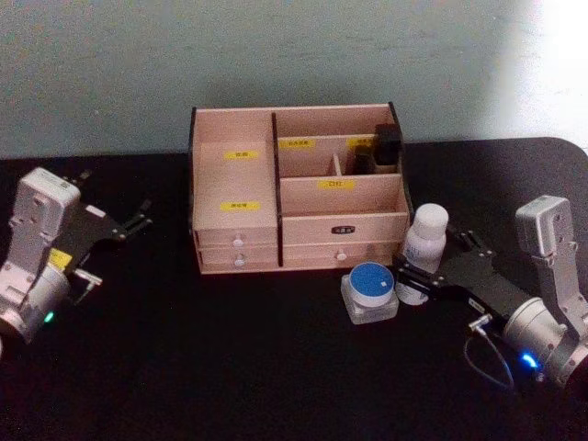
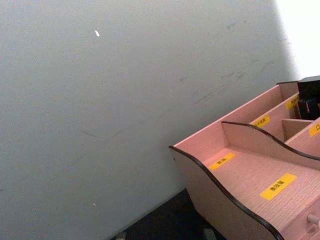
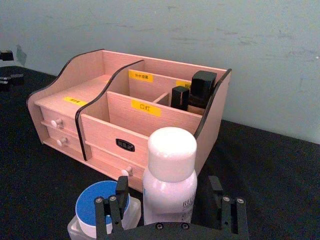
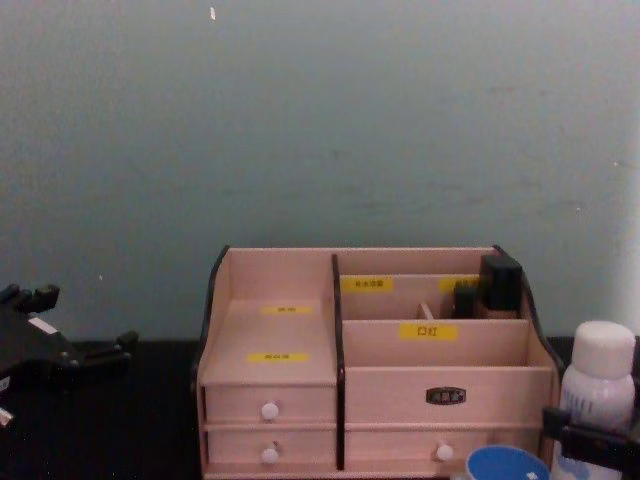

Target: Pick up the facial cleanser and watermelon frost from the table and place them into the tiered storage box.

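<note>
The tiered storage box [image 1: 234, 197] stands at the back middle of the black table, also seen in the chest view [image 4: 285, 345] and the left wrist view [image 2: 235, 175]. Just right of its front corner stands a white bottle with a round white cap [image 1: 427, 239], likely the facial cleanser. My right gripper [image 1: 434, 266] is open, with one finger on each side of the bottle [image 3: 170, 175] and a gap on both sides. A small clear jar with a blue lid [image 1: 370, 292], possibly the watermelon frost, sits just left of the bottle. My left gripper [image 1: 115, 207] rests open at the far left.
Two black containers [image 1: 384, 147] stand in the box's back right compartment. The other compartments hold nothing, and both rows of drawers [image 4: 268, 411] are shut. A pale wall rises close behind the box. Bare table lies in front of it.
</note>
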Robot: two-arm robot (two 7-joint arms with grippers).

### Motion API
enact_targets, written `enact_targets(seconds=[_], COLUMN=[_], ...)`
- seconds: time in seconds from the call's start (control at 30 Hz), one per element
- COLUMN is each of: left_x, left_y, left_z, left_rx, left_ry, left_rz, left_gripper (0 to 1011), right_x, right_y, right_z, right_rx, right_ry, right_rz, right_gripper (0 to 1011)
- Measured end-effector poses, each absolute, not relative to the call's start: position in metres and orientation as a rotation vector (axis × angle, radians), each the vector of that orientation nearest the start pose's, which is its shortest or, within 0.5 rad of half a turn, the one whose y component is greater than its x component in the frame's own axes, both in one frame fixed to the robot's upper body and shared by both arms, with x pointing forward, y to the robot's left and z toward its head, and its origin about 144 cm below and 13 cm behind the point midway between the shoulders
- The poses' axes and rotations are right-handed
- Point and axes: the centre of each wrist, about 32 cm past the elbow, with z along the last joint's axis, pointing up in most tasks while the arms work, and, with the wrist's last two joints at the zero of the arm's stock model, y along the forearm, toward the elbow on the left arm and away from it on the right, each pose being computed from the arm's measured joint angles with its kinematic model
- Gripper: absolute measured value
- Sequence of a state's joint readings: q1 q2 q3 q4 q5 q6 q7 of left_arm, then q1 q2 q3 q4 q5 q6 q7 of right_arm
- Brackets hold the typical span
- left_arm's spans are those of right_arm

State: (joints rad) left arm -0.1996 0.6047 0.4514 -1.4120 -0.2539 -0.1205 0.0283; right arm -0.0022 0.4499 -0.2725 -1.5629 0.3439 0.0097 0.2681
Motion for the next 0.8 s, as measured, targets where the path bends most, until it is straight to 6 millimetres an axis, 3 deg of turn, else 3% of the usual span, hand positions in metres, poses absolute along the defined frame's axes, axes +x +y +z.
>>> enact_targets(seconds=[0.5,0.8], left_x=[0.4886,0.4886], left_y=[0.3097,0.3097], left_z=[1.1398,1.1398], left_rx=[0.304,0.304], left_ry=[-0.285,-0.285], left_rz=[1.248,1.248], left_gripper=[1001,1001], right_x=[0.4499,0.4495], right_y=[-0.2762,-0.2764], right_z=[1.1296,1.1297], right_rx=[-0.176,-0.174], right_ry=[0.034,0.034], right_rz=[-1.054,-1.053], right_gripper=[1000,826])
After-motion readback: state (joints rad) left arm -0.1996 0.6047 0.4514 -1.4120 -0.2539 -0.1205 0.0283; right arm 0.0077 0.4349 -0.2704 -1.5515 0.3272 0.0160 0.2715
